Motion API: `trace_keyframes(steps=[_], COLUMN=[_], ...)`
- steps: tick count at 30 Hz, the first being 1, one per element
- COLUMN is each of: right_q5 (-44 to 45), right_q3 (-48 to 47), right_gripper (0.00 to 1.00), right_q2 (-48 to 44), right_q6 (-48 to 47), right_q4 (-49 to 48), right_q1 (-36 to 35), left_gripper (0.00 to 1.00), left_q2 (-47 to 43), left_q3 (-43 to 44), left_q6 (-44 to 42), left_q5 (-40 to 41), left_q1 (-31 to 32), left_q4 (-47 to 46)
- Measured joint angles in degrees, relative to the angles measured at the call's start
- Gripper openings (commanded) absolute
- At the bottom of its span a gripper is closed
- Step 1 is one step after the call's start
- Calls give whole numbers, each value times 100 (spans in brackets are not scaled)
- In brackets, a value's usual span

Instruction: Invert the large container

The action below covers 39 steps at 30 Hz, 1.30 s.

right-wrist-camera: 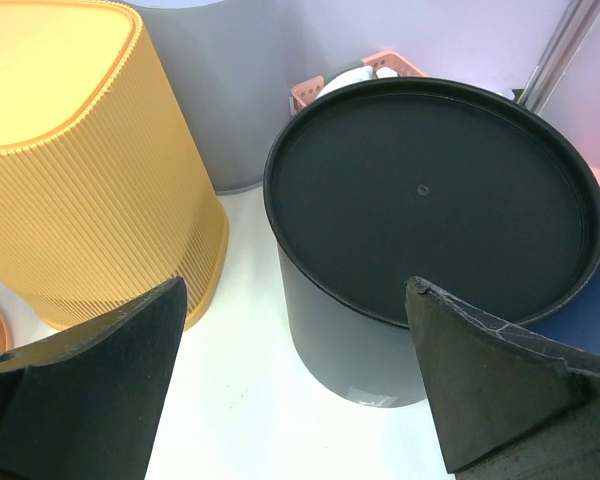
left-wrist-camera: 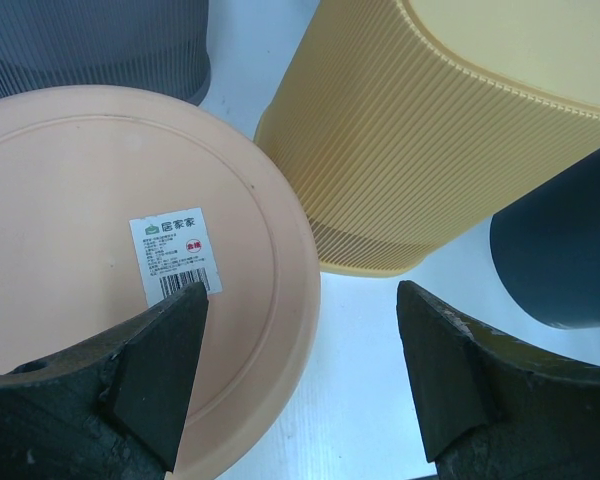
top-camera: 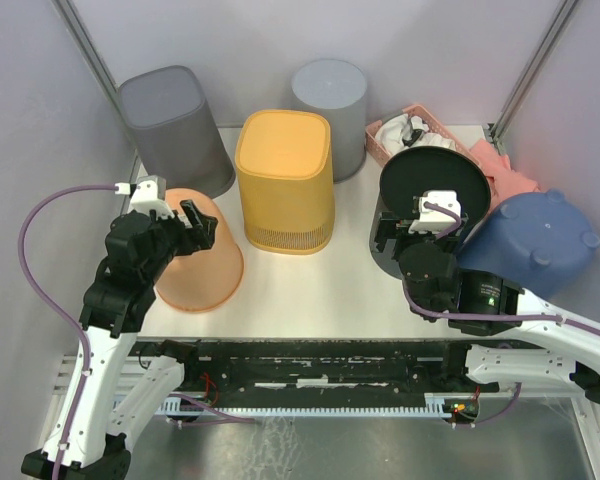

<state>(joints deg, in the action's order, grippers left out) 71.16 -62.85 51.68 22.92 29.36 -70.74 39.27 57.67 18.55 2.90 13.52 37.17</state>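
Six bins sit on the white table (top-camera: 320, 300). The large yellow container (top-camera: 283, 180) is in the middle of the table, a bit nearer the back edge. It has thin lines all down its sides. Its flat closed bottom faces up and its wide end is down on the table.

A dark grey bin (top-camera: 170, 125) is at the back left corner. A light grey bin (top-camera: 330, 100) is at the back edge, just behind the yellow one. Both have their bottoms up too.

A peach bin (top-camera: 205, 270) is near the left edge, just beside the yellow container. Its bottom is up and has a white sticker (left-wrist-camera: 175, 255) on it.

A black bin (top-camera: 435, 175) is on the right side, with its wide rimmed end up. A blue bin (top-camera: 535, 240) is tipped over at the right edge, close to the black one. A pink basket (top-camera: 380, 145) with white things in it is near the back right corner.

The left gripper (left-wrist-camera: 300, 330) hangs over the edge of the peach bin's bottom. Its two fingers (left-wrist-camera: 160, 370) are spread wide and nothing is between them. One finger is over the peach bin. The other is over the bare table, near the yellow container.

The right gripper (right-wrist-camera: 295, 330) is next to the black bin, on the side that faces the yellow container. Its fingers are spread wide as well and hold nothing. It does not touch the yellow container.
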Motion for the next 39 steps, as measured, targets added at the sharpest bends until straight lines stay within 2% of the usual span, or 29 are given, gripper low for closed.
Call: trace_keyframes(steps=[39], right_q5=[4], right_q3=[0], right_gripper=[99], right_q2=[0], right_q6=[129], right_q4=[28], right_q1=[0], left_gripper=[84], left_q2=[-37], left_q3=[-2], left_q6=[2], left_q5=[-4], left_q1=[0], left_q4=[-7])
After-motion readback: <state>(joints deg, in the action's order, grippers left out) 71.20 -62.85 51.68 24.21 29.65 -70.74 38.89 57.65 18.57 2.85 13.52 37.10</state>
